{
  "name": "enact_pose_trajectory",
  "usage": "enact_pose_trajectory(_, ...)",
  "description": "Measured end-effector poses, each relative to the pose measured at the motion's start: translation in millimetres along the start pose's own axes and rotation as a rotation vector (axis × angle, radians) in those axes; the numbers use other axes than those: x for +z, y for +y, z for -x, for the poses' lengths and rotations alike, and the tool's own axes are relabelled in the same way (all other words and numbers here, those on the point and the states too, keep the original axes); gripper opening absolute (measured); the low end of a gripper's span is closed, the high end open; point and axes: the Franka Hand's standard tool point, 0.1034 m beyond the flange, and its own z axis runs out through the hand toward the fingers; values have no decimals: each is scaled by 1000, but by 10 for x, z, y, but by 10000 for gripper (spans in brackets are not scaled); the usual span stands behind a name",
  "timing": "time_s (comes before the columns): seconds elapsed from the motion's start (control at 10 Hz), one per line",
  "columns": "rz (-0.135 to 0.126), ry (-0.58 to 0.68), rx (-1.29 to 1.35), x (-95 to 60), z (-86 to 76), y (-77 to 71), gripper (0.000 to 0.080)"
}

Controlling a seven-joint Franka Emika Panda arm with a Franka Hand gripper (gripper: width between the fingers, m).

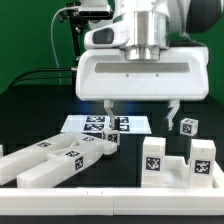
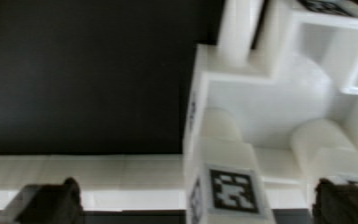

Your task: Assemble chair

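Observation:
The chair lies in loose matte white parts on the black table. A group of long bars and a panel (image 1: 50, 162) sits at the exterior view's front left. Blocky tagged pieces (image 1: 176, 160) stand at the front right, and a small tagged cube (image 1: 188, 126) lies behind them. My gripper (image 1: 141, 112) hangs open above the table's middle and holds nothing. In the wrist view a white part with a tag (image 2: 229, 188) lies below, between my open gripper's (image 2: 194, 206) dark fingertips (image 2: 44, 205). More white chair parts (image 2: 291, 90) spread beyond it.
The marker board (image 1: 105, 124) lies flat on the table under and behind the gripper. A white rail (image 1: 110, 205) runs along the front edge. Green backdrop and cables hang behind the arm. Bare black table (image 2: 87, 80) fills one side of the wrist view.

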Motion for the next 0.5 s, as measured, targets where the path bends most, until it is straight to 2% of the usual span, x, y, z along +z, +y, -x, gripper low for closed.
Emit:
enact_pose_trajectory(0.1,34,98,-8,28,-36,46,649)
enact_pose_trajectory(0.2,53,168,-7,100,-13,36,649)
enact_pose_trajectory(0.5,30,156,-23,467,164,-83,649)
